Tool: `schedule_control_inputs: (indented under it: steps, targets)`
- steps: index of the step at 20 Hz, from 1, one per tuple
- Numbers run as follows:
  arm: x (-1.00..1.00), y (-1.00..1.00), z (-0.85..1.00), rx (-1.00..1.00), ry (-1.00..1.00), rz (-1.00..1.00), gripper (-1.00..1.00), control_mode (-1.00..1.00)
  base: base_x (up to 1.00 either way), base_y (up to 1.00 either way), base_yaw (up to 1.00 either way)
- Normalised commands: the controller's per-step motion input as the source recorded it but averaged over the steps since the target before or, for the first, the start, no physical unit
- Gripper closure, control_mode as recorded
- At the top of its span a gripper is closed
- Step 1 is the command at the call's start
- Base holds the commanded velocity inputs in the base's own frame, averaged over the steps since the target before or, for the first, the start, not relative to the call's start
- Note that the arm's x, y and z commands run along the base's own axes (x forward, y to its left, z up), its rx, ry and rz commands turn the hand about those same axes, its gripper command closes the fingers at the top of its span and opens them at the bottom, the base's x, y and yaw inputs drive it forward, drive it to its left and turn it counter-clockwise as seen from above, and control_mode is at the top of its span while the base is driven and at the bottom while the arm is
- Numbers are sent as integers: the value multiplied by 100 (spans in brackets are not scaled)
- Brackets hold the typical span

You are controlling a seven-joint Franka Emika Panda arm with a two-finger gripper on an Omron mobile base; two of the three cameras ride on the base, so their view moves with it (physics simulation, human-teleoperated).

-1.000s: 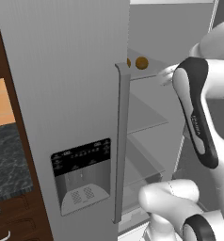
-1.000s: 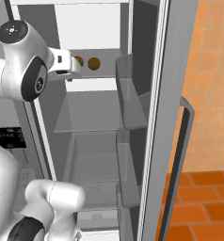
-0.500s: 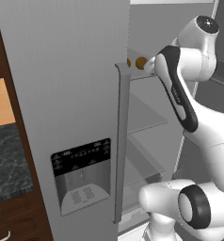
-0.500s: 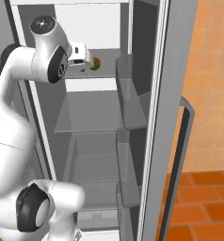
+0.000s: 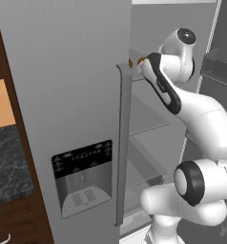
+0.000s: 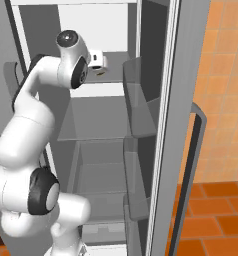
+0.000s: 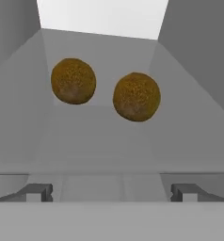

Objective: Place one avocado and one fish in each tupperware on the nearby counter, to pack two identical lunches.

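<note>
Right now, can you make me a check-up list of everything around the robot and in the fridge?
Surface: grey fridge shelf, bare apart from two balls.
Job's things: two brown avocados side by side on the shelf, apart from each other; no fish or tupperware seen.
Clutter: nothing seen.
End effector: open, empty, pointing at the avocados, touching neither.
Cables: nothing seen.
Surroundings: open fridge door with bins, closed door with dispenser panel, dark counter, orange tiles.
</note>
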Motion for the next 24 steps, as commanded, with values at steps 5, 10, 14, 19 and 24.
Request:
schedule_control_inputs:
  steps: [5, 10, 14, 19, 24]
  targets:
    - [84, -6, 14, 0, -2, 0, -100, -100, 0, 0, 0]
    - [56, -3, 16, 0, 6, 0, -100, -100, 0, 0, 0]
    - [65, 0, -38, 0, 0, 0, -100, -100, 0, 0, 0]
    - [22, 0, -7, 0, 0, 0, -100, -100, 0, 0, 0]
    - [8, 0, -15, 0, 0, 0, -100, -100, 0, 0, 0]
